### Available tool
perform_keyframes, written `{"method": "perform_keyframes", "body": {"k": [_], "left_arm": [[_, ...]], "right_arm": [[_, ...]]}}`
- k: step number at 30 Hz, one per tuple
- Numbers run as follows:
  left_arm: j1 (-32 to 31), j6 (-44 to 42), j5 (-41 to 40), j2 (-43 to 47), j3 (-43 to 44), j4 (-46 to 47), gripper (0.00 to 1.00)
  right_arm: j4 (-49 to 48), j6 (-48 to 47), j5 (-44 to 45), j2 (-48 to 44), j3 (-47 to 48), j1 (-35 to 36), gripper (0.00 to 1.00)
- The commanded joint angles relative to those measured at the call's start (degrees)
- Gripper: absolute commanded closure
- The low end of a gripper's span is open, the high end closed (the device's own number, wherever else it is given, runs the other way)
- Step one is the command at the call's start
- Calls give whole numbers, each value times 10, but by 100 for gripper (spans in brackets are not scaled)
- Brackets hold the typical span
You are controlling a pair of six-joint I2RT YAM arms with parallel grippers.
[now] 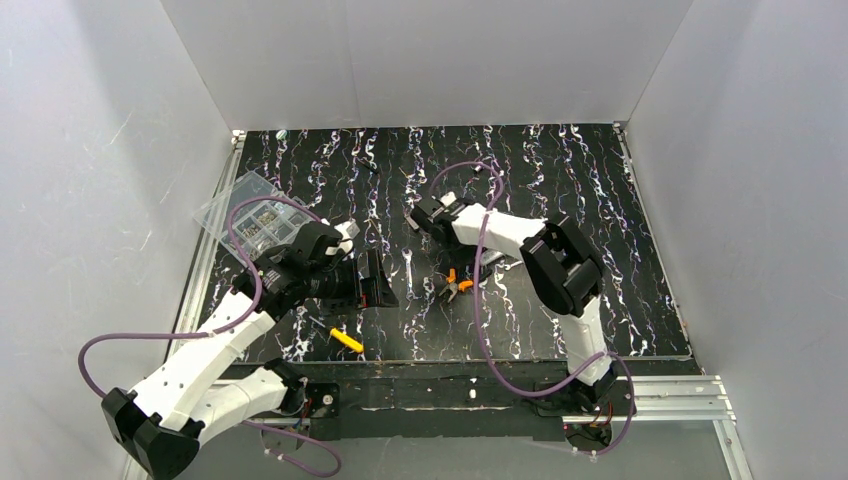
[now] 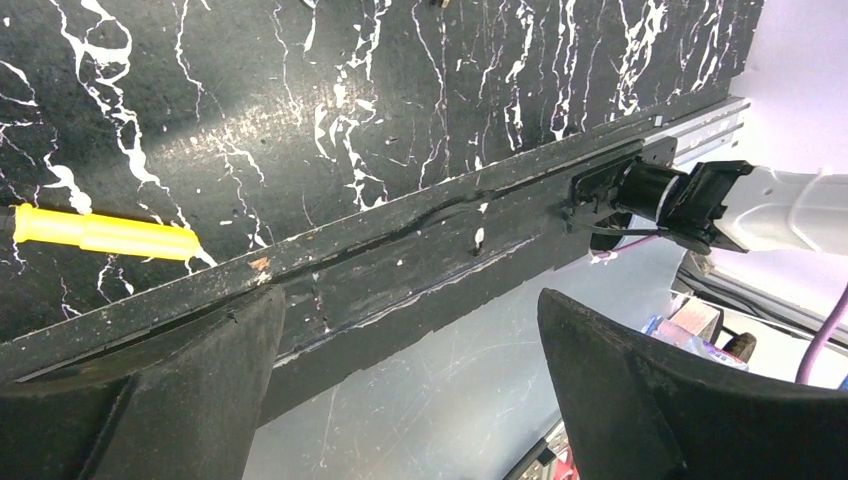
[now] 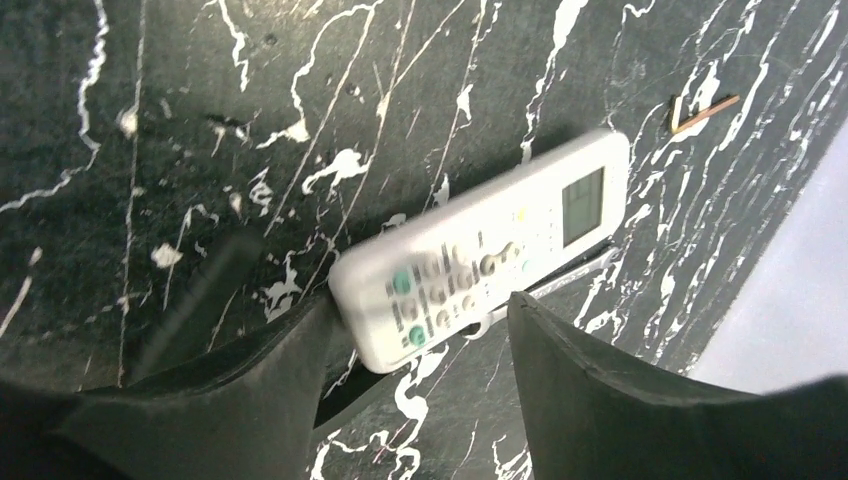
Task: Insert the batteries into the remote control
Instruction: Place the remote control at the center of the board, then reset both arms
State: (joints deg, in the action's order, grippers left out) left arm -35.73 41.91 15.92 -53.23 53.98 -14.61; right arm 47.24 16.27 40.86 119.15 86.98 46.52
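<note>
matte black right gripper (image 3: 417,302) straddles white oblong remote control (image 3: 480,250) on veined tabletop (image 3: 200,100)

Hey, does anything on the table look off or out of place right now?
The remote control sits buttons-up between the fingers of the right gripper, so its battery recess is hidden underneath. No batteries are in view near it. The tabletop edge nearest the arms looks cracked and chipped.

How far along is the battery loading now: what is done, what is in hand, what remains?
Done: nothing that shows yet. The remote control faces buttons up, so its battery recess is hidden.
In hand: the right claw stands open around the remote's near end; the left claw is open and empty.
Left: I cannot make out the batteries in any view, so inserting both remains.
</note>
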Motion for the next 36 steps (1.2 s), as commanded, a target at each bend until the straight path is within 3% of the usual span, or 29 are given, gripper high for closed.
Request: {"method": "perform_keyframes", "body": {"k": [1,8,13,25,36], "left_arm": [[3,-12,-4,-6,-2,-56,2],[3,-37,-53,0,11,-85,2],[3,-59,-106,-5,14,-116,2],[4,-98,-233,-5,-16,-169,2],[4,-107,-261,16,-30,-167,2]], "right_arm": [[-38,1,-50,-75,-19,3,26],[-123,17,-186,-198,-65,-22,24],[-227,-9,-274,-316,-159,-51,24],[-606,46,-329,-687,-569,-63,23],[-638,122,-361,-799,-698,-75,23]]}}
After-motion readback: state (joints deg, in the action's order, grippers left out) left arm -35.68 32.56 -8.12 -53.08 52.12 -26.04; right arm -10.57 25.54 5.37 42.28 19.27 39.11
